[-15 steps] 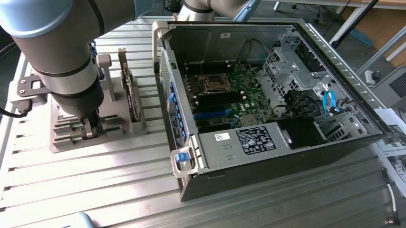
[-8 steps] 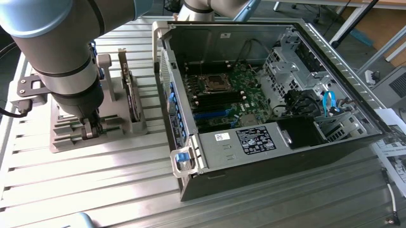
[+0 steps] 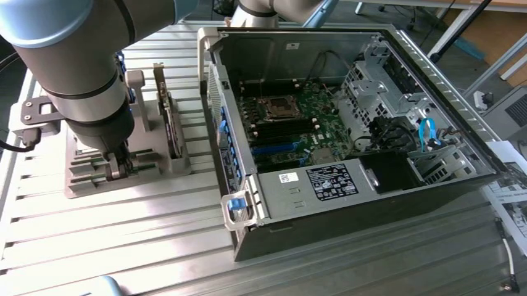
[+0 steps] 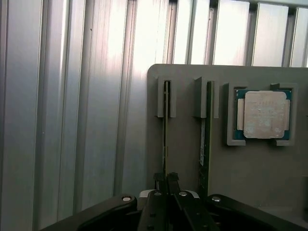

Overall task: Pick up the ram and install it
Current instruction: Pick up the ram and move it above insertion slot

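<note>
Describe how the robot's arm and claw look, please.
The arm is a thick grey cylinder with a black band and a pale blue cap. A grey bracket with a black cable sits at its wrist. The claw is black, with jointed links and small silver screws.

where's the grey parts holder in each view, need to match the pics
Exterior view: the grey holder sits on the ribbed table at the exterior view's left, beside the open computer case.
Wrist view: the grey holder lies just beyond the end effector, carrying the processor chip.
Shared landmark: the end effector, shut on a ram stick standing in the holder.
</note>
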`<state>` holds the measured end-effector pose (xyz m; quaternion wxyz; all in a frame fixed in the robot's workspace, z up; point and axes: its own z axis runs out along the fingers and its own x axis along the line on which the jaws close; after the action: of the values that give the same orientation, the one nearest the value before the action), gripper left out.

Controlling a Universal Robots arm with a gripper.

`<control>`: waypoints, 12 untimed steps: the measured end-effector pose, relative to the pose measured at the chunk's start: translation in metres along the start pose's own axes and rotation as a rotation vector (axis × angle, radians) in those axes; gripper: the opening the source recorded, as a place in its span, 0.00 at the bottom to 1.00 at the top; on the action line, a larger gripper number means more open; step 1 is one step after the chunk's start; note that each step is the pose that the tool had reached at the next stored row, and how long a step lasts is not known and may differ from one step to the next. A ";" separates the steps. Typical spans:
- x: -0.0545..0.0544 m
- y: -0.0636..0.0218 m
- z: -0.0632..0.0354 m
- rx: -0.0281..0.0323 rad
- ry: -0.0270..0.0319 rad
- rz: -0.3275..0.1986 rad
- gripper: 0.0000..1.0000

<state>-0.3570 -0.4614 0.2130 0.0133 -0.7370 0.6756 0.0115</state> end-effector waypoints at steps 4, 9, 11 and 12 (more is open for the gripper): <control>0.000 0.0000 -0.0006 0.0009 -0.0086 0.000 0.12; 0.000 0.0000 -0.0061 0.0007 -0.0088 0.000 0.12; 0.000 -0.0001 -0.0094 0.0007 -0.0088 0.000 0.12; 0.000 0.0000 -0.0111 0.0007 -0.0088 0.000 0.12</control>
<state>-0.3570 -0.4617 0.2241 0.0165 -0.7370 0.6756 0.0145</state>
